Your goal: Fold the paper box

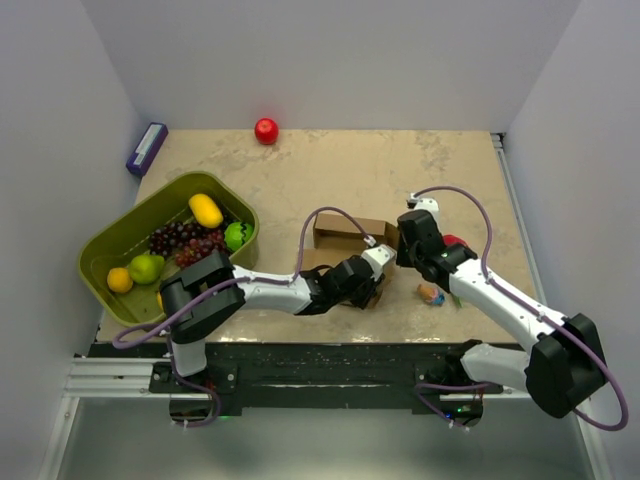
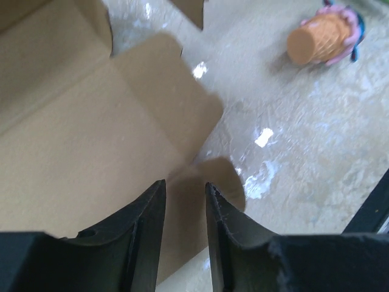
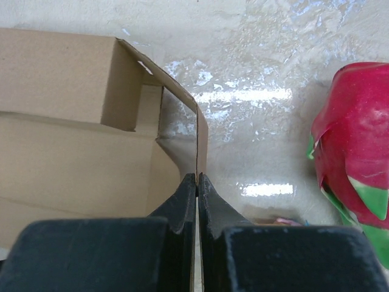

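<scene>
The paper box [image 1: 345,233] is plain brown cardboard, partly folded, with one wall standing and flaps spread out on the table. My right gripper [image 1: 401,243] is at the box's right end. In the right wrist view it [image 3: 197,176] is shut on the edge of an upright side flap [image 3: 200,137]. My left gripper [image 1: 371,290] is at the box's near right corner. In the left wrist view it [image 2: 185,185] is open, with its fingers [image 2: 149,210] over a flat rounded flap [image 2: 164,103] and not clamping it.
An olive-green basket [image 1: 100,262] of fruit stands at the left. A red ball [image 1: 266,130] and a purple object [image 1: 146,148] lie at the back. A toy ice-cream cone [image 1: 431,294] [image 2: 322,38] and a red-green dragon fruit [image 3: 349,146] lie right of the box.
</scene>
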Robot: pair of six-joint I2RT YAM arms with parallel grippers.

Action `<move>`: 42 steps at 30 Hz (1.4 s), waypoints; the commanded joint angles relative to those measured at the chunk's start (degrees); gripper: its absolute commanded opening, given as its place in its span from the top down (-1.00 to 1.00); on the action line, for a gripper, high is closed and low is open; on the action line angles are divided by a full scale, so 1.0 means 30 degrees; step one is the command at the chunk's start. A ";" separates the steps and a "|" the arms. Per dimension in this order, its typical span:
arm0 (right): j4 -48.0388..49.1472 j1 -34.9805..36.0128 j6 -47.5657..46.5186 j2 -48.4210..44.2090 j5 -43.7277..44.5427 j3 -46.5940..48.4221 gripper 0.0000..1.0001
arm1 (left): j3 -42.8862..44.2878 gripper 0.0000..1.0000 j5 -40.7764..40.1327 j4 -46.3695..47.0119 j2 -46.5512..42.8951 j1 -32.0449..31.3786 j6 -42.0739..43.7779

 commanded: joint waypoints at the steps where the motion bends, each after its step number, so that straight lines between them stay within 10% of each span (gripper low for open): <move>1: 0.0819 0.0027 -0.0359 -0.0456 -0.0369 -0.0277 1.00 | 0.0886 0.25 0.0133 0.1208 -0.0646 0.0124 0.0132; 42: 0.1170 -0.0002 0.1339 -0.2066 -0.3123 -0.0160 1.00 | -0.1219 0.56 0.0483 0.4606 0.4481 0.0299 -0.1186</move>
